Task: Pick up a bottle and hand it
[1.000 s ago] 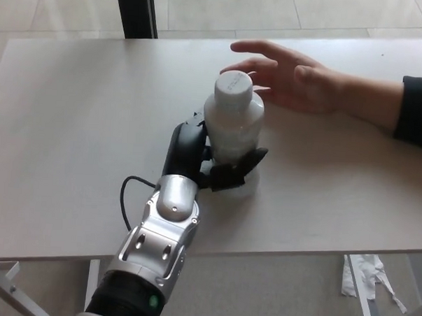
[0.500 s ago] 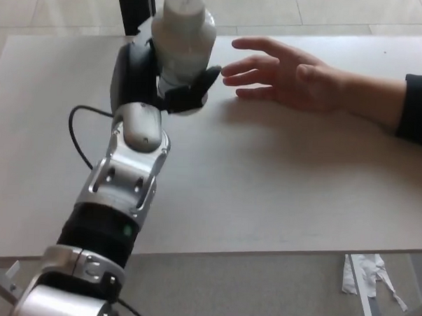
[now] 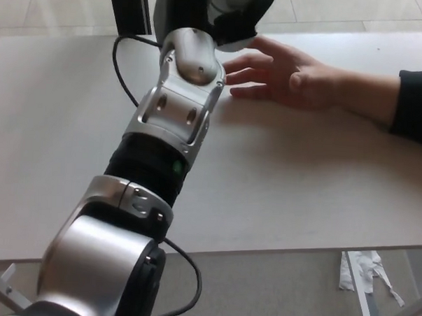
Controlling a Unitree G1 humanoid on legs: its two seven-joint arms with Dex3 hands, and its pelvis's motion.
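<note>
My left arm point(image 3: 174, 114) reaches up and away over the white table point(image 3: 58, 123). Its black hand point(image 3: 214, 15) sits at the picture's top edge, shut on the white bottle point(image 3: 225, 0). Only a pale strip of the bottle shows between the fingers; the rest is cut off by the frame. A person's open hand point(image 3: 292, 70) lies palm up on the table, just right of and below my hand, with its fingertips close to my wrist. The dark sleeve point(image 3: 416, 104) enters from the right edge. My right hand does not show.
A black post point(image 3: 130, 7) stands behind the table's far edge. A black cable point(image 3: 127, 70) loops beside my forearm. Torn white paper point(image 3: 363, 273) lies on the floor under the table's near right corner.
My left hand has lifted the bottle off the table and carried it up and forward, from beside the person's fingers to the top edge of the picture. The person's hand has stayed put.
</note>
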